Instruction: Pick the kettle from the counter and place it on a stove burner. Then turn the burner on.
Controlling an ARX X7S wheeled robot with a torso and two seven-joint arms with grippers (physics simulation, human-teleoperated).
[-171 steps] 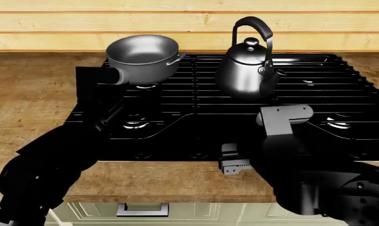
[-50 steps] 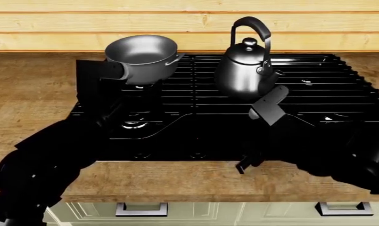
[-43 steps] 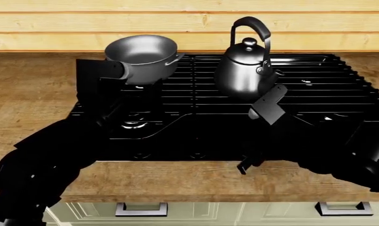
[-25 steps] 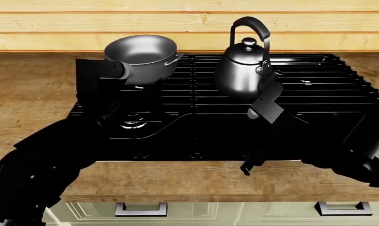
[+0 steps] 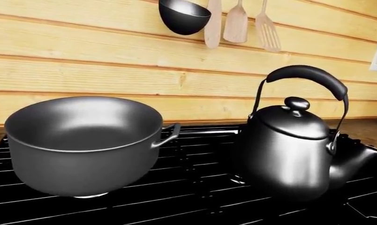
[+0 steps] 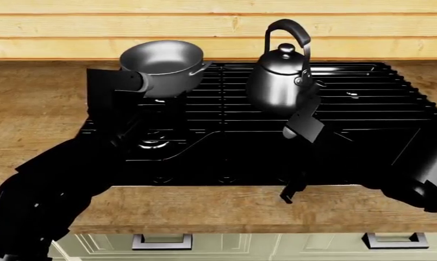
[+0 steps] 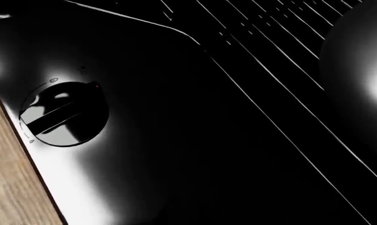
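Both grippers black against black stove (image 6: 363, 117); jaw spread indiscernible, nothing visibly held. Kettle (image 6: 276, 81) upright on grate beside saucepan (image 6: 162, 64). Control knob (image 7: 64, 114) untouched.

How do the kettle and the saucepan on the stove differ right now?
The saucepan is open-topped, wide and low; the kettle is closed with a knobbed lid, rounder and taller. The kettle has a tall arched black handle and a short spout; the saucepan shows only a small side handle at its rim. In the head view the saucepan sits left of the kettle. Both are dark glossy metal and stand upright on the black stove grates.
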